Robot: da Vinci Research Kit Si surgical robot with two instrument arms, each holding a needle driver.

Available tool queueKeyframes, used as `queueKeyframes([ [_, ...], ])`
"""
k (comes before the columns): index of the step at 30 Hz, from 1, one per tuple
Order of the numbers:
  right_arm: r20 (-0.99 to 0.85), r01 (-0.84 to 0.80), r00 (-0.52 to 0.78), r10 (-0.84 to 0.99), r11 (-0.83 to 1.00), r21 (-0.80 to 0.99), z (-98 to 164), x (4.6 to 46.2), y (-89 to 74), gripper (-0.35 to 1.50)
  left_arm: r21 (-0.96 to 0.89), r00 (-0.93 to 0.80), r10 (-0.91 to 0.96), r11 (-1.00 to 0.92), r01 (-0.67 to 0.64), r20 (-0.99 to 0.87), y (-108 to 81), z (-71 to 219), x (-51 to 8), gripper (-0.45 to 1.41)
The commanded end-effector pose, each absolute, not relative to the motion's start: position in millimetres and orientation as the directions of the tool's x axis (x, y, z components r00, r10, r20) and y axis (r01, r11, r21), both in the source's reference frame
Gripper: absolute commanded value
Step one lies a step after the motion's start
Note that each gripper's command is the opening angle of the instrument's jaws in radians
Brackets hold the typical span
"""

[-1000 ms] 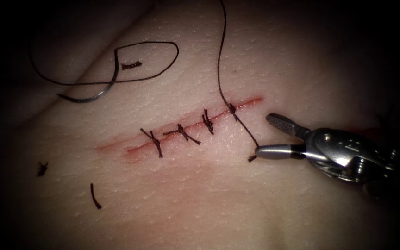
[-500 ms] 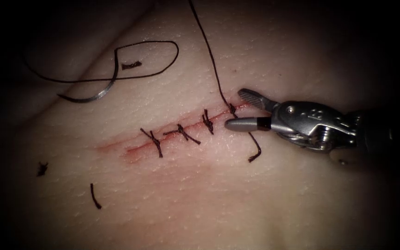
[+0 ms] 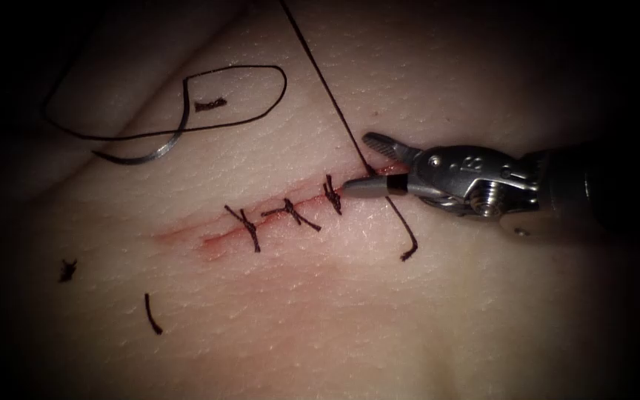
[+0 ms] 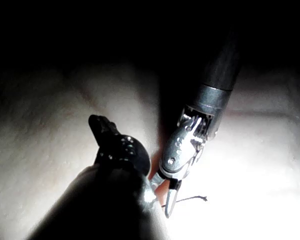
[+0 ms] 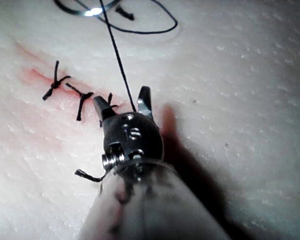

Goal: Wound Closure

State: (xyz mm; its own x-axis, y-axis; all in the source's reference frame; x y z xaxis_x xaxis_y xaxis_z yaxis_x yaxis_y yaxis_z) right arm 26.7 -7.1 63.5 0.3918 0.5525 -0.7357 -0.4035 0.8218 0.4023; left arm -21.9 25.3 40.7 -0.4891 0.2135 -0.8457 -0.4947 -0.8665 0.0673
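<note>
Two jaws of the right tool (image 3: 368, 164) stand open in a narrow V at the right end of the cut (image 3: 283, 211), gripping nothing. Between them runs the taut thread (image 3: 320, 70), just above the newest knot at that end of the wound. From the right wrist view the same thing reads clearly: the right tool (image 5: 124, 104) has one jaw on each side of the strand, and the strand (image 5: 117, 55) climbs away from the tissue between them.

The relation that matters here is that crossing. The thread's long axis runs up and to the left, away from the knot, while the jaws point left along the line of the cut, so the strand lies across the open jaws, nearly square to them. The short tail (image 3: 407, 237) of the same stitch lies below the tool on the tissue (image 3: 320, 326), free.

Farther left along the cut sit three finished stitches (image 3: 290, 212). Beyond those, well apart on the upper left of the tissue, the curved needle (image 3: 150, 152) lies flat on the surface, not in the tissue and held by neither tool, with slack thread looped around it.

The left tool (image 4: 107, 137) appears dark in its own wrist view, near the right tool; whether it holds anything I cannot tell.
</note>
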Motion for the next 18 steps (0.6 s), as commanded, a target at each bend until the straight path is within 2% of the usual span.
queueKeyframes([
  [1, -0.741, -0.401, 0.394, 0.544, 0.827, 0.394, 64.0, 27.7, -7.3, 1.16, 0.069, -0.489, 0.212, -0.866, -0.495, -0.846, 25.2, 41.0, -22.5, -0.45],
  [18, -0.754, -0.402, 0.407, 0.516, 0.842, 0.359, 65.7, 30.1, -6.6, 1.15, 0.073, -0.485, 0.204, -0.867, -0.492, -0.85, 24.9, 40.4, -22.7, -0.45],
])
